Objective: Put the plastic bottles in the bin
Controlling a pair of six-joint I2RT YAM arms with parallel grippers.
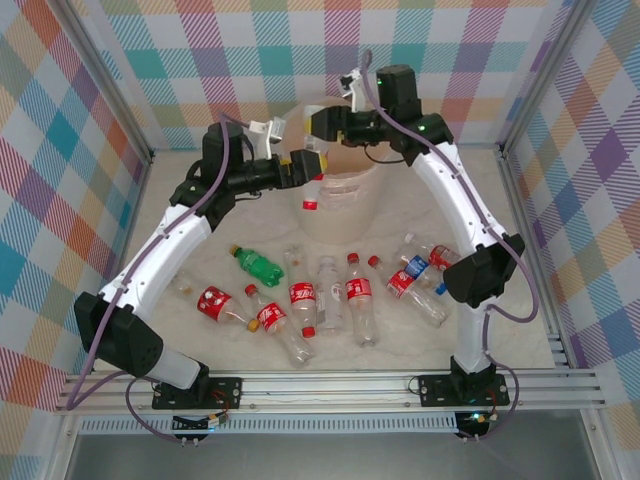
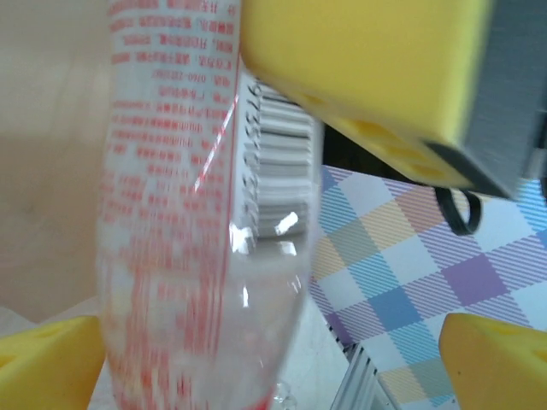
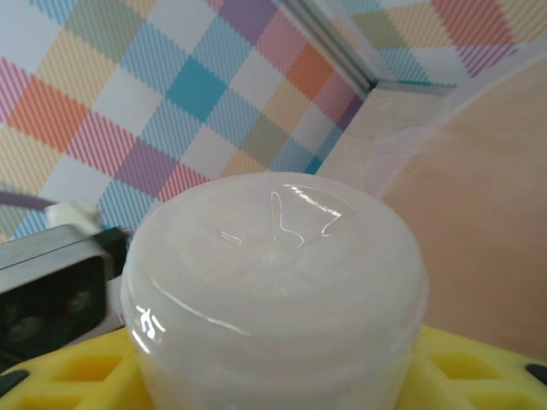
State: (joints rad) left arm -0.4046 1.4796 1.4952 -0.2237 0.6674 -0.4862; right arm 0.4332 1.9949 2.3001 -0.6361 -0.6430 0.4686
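Left gripper (image 1: pixel 300 168) gapes around a red-labelled bottle (image 2: pixel 197 213) above the bin (image 1: pixel 348 218), right gripper (image 1: pixel 322 122) grips that bottle's cloudy base (image 3: pixel 273 282), about nine bottles (image 1: pixel 302 296) await.

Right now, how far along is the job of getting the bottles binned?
Done: unclear; the round cream plastic bin has its inside mostly hidden. In hand: a red-labelled clear plastic bottle hangs cap-down over it, right claw gripping its base, left claw open beside it. Remaining: about nine bottles lying on the table.
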